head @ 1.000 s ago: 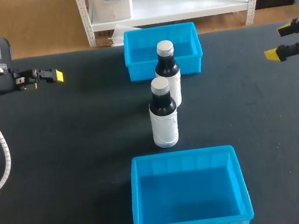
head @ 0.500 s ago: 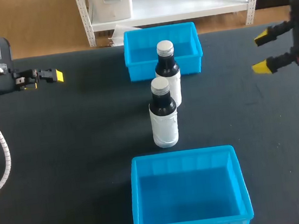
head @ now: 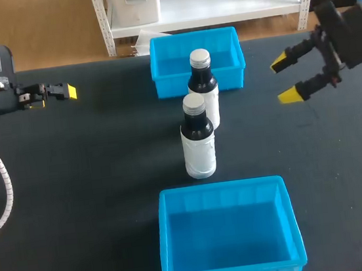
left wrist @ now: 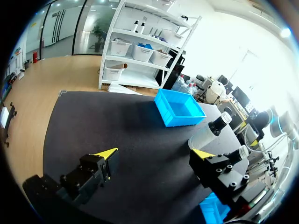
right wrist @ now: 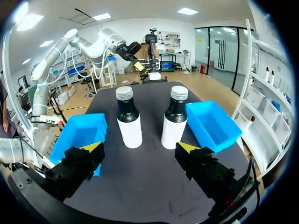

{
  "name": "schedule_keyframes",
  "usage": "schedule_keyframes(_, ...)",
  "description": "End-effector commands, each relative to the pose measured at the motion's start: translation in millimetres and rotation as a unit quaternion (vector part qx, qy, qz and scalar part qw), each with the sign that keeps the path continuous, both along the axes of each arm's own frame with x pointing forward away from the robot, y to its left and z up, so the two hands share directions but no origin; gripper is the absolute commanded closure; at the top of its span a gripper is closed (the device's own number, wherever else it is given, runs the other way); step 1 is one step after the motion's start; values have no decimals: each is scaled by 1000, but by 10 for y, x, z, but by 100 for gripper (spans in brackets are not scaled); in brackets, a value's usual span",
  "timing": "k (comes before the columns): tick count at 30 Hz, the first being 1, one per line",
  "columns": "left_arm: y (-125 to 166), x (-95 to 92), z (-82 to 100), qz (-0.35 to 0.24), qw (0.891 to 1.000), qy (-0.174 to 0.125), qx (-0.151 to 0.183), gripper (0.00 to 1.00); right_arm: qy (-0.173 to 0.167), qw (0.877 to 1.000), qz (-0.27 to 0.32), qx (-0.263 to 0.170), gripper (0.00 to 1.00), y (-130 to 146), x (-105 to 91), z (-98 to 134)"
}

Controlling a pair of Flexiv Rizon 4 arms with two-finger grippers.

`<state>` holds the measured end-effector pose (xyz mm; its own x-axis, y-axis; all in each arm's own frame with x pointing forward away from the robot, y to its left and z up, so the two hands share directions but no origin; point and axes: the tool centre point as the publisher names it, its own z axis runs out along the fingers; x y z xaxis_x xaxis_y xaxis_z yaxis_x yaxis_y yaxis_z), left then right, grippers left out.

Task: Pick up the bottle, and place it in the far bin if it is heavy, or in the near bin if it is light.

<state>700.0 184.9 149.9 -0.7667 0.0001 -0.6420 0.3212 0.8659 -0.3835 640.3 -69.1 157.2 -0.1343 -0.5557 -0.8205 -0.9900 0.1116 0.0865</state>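
- My right hand (head: 284,80), fingers apart and empty, has two upright bottles ahead; the back bottle (head: 202,80) seems nearer than the front bottle (head: 199,140).
- My left hand (head: 65,92), also apart, sits farther off.

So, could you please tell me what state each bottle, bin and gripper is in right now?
Far bin: empty.
Near bin: empty.
Near bottle: upright, capped, not held.
Far bottle: upright, capped, standing just outside the far bin, not held.
Left gripper: open, holding nothing.
Right gripper: open, holding nothing, apart from both bottles.
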Motion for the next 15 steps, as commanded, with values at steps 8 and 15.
schedule_keyframes(8, 0, 0, 0, 0, 1000, 0, 0, 0, -22, 1000, 6, -16, 0, 393, -122, -56)
schedule_keyframes(15, 0, 0, 0, 0, 1000, 0, 0, 0, -14, 1000, 12, -19, 0, 672, -207, -133)
